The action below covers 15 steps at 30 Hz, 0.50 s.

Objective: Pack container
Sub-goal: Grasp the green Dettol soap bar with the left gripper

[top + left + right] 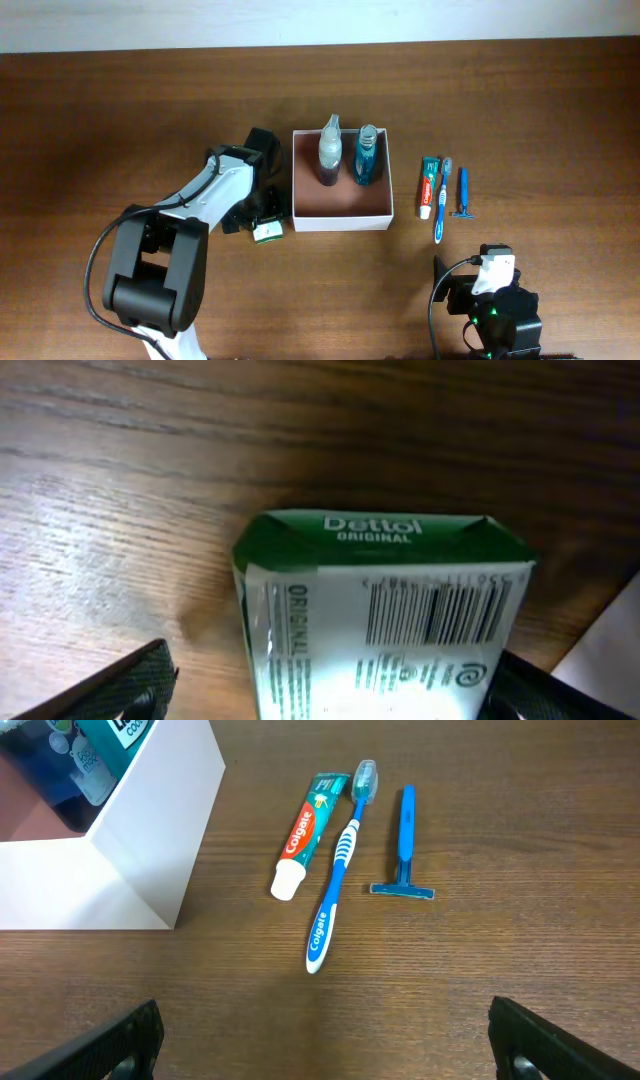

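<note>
Our left gripper (335,670) is spread around the green soap box (385,610), one finger on each side, and the left one is clearly off it, so nothing is pinched yet. The soap box's long axis seems to run straight ahead. Just to its right on the tabletop (120,120) sits the container (340,222), corner beside the soap. The right gripper (325,1040), also spread, is well apart.

The left arm (205,190) reaches forward and bends inward; the left claw (332,658) is low, its fingers (120,685) wide apart. The right arm (497,300) is folded near its base, and the right claw (322,1010) is opened wide.
</note>
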Each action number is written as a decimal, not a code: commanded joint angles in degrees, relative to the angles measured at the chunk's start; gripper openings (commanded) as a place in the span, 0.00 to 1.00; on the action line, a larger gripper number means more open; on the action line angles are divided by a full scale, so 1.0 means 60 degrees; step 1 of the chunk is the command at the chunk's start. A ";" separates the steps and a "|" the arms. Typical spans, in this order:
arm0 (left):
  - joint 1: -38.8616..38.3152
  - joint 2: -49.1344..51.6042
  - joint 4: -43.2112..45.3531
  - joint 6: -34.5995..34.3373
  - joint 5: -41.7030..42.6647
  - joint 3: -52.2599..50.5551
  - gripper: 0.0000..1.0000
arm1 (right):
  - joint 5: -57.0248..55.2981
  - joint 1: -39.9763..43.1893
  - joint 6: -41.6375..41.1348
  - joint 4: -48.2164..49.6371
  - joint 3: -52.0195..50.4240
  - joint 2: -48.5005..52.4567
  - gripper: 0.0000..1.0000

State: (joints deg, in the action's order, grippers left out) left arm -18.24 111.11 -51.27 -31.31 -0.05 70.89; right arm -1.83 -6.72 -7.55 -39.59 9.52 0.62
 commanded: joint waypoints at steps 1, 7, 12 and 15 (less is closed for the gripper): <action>0.0007 -0.0091 0.0189 -0.0175 -0.0058 -0.0098 0.84 | -0.0015 0.0069 -0.0073 -0.0004 -0.0069 -0.0062 0.99; 0.0051 -0.0095 0.0419 0.0142 -0.0528 -0.0095 0.76 | -0.0015 0.0069 -0.0076 -0.0004 -0.0069 -0.0062 0.99; 0.0087 -0.0474 0.0364 0.0237 -0.0401 -0.0095 0.63 | -0.0015 0.0073 -0.0076 -0.0004 -0.0069 -0.0062 0.99; 0.0095 -0.1078 0.0361 0.0262 -0.0415 -0.0095 0.58 | -0.0015 0.0069 -0.0076 -0.0004 -0.0069 -0.0062 0.99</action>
State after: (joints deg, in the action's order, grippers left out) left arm -18.17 110.21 -48.97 -30.52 -2.15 70.57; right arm -1.83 -6.72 -7.62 -39.59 9.52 0.62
